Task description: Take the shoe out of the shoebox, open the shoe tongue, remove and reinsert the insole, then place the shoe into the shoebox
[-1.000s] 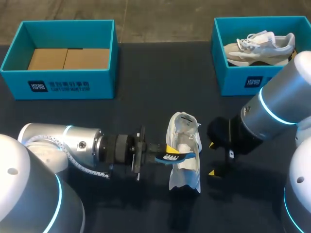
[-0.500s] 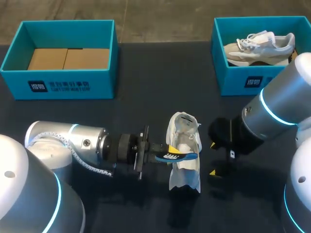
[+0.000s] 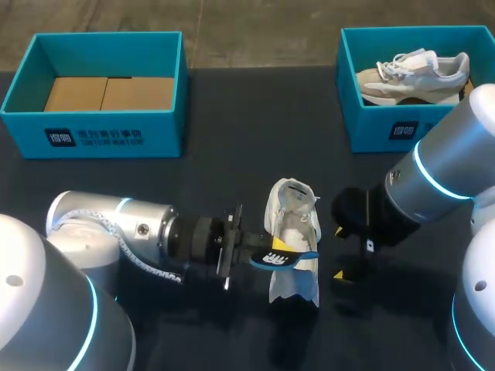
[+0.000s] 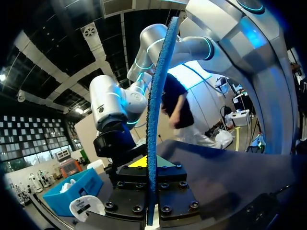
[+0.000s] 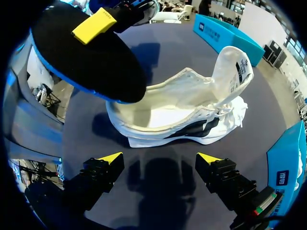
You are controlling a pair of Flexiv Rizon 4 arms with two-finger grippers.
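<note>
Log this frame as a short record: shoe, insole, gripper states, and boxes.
shoe: on the table, tongue pulled open
insole: out of the shoe, held over it in the head view
left gripper: shut on the insole
right gripper: open, beside the shoe, holding nothing
left shoebox: no shoe inside, bare cardboard floor
right shoebox: holds a second shoe
task stage: insole not yet reinserted

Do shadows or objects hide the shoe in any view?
Head view: white fabric shoe partly hidden by the insole, shadow on its near side. Right wrist view: black blue-edged insole overlaps its heel. Left wrist view: the insole, edge-on, splits the middle.
</note>
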